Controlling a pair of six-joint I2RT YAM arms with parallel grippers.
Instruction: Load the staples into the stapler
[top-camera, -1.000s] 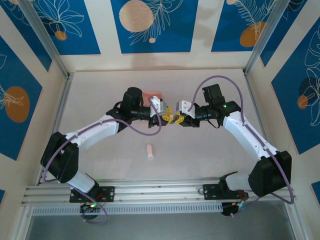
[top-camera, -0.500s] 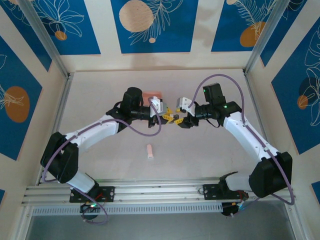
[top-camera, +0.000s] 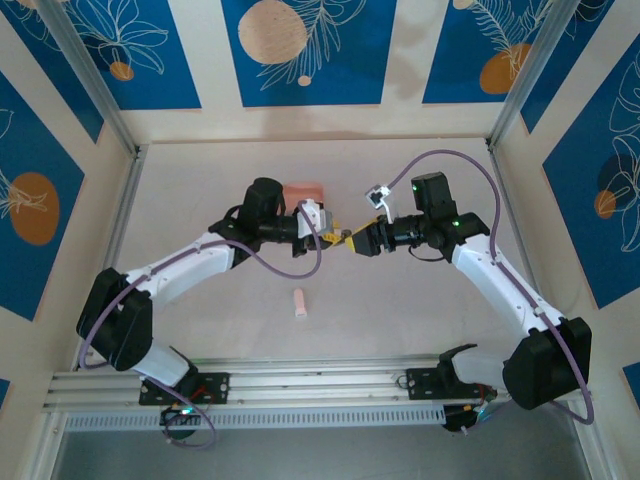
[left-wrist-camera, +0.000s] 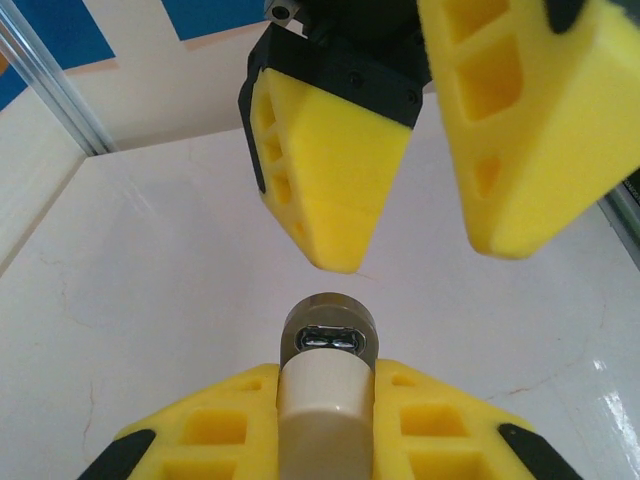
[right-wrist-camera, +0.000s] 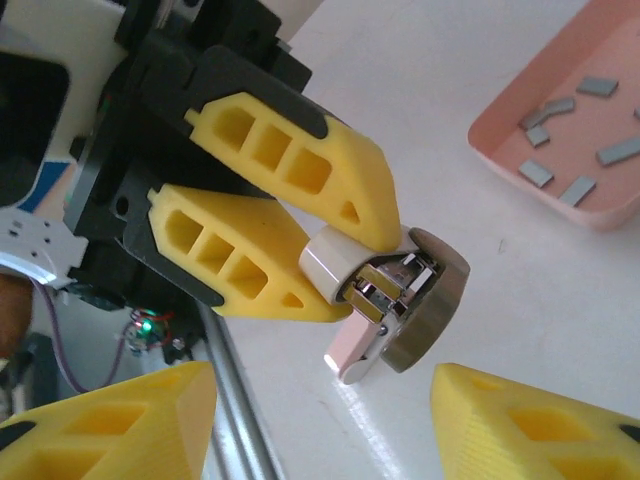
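Yellow-padded left pincer (top-camera: 337, 237) faces the right pincer (top-camera: 357, 243) mid-frame overhead, right of the pink tray (top-camera: 303, 192). Left wrist: it is clamped on the stapler (left-wrist-camera: 325, 410). Right wrist: right pincer's fingers stand apart, empty; staples (right-wrist-camera: 537, 173) lie in the tray, upper right.
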